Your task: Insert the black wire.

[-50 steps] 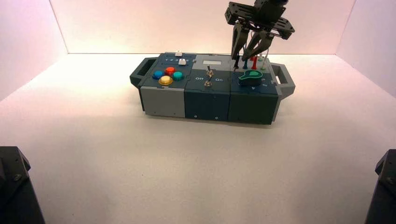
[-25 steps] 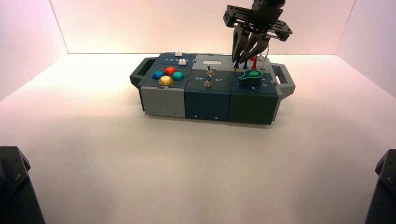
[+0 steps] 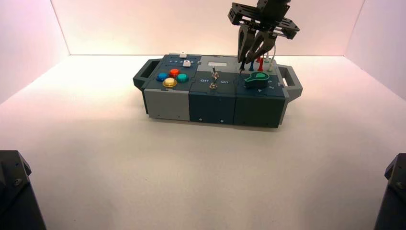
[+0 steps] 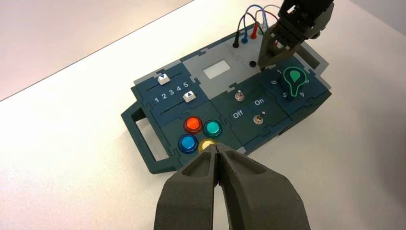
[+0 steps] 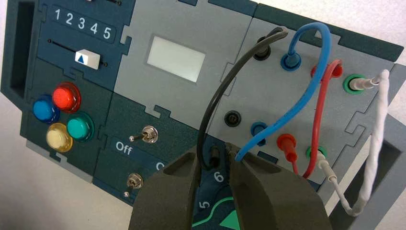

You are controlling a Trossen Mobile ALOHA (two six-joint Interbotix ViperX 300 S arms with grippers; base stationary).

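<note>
We see a black wire beside a plain blue wire, a red one and a white one. Green rings circle the white wire's plugs. The box is a patchwork of dark blue, dark green and grey panels, with a white rectangle on the grey. Its buttons are red, blue, yellow and green. The sliders are white with dark blue triangles, the switches silvery, the lettering white. Bright green outlines the dark knob. The counter looks pale, pinkish cream.
</note>
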